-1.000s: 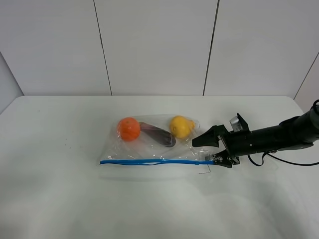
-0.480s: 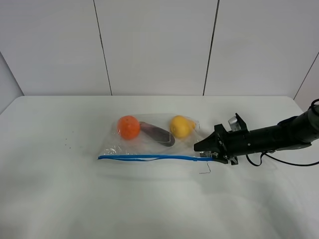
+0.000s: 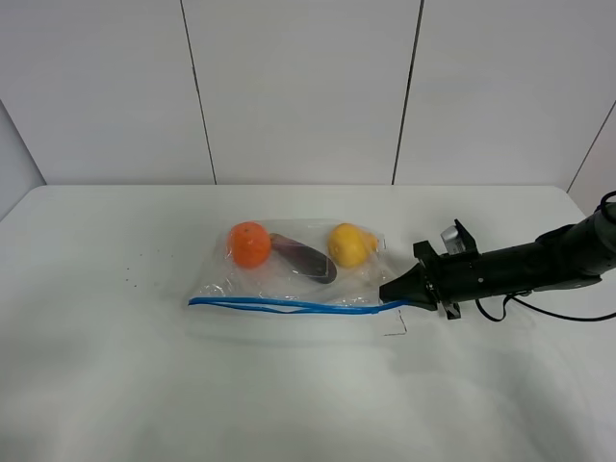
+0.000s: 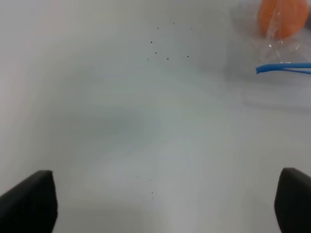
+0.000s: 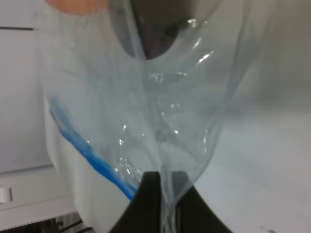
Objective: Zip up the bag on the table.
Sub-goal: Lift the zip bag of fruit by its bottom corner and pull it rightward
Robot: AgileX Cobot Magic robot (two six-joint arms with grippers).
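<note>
The clear bag [image 3: 289, 279] lies on the white table [image 3: 115, 385], with an orange [image 3: 250, 243], a dark eggplant [image 3: 303, 258] and a yellow fruit [image 3: 349, 243] inside. Its blue zip strip [image 3: 289, 305] runs along the near edge and looks wavy and parted. My right gripper [image 3: 397, 292] is shut on the bag's right end beside the strip. In the right wrist view the fingers [image 5: 150, 194] pinch the clear plastic [image 5: 170, 121], with the strip [image 5: 92, 156] beside them. My left gripper [image 4: 165, 194] is open over bare table; the bag's left corner [image 4: 284, 68] shows at the top right of its wrist view.
A few tiny dark specks [image 4: 163, 51] mark the table left of the bag. White wall panels [image 3: 298, 87] stand behind the table's far edge. The right arm [image 3: 539, 260] and its cable stretch in low from the right side.
My right gripper has closed on the bag's right end. The blue strip has lifted and bowed there, and the bag's near edge has shifted slightly. The left gripper has stayed open.
</note>
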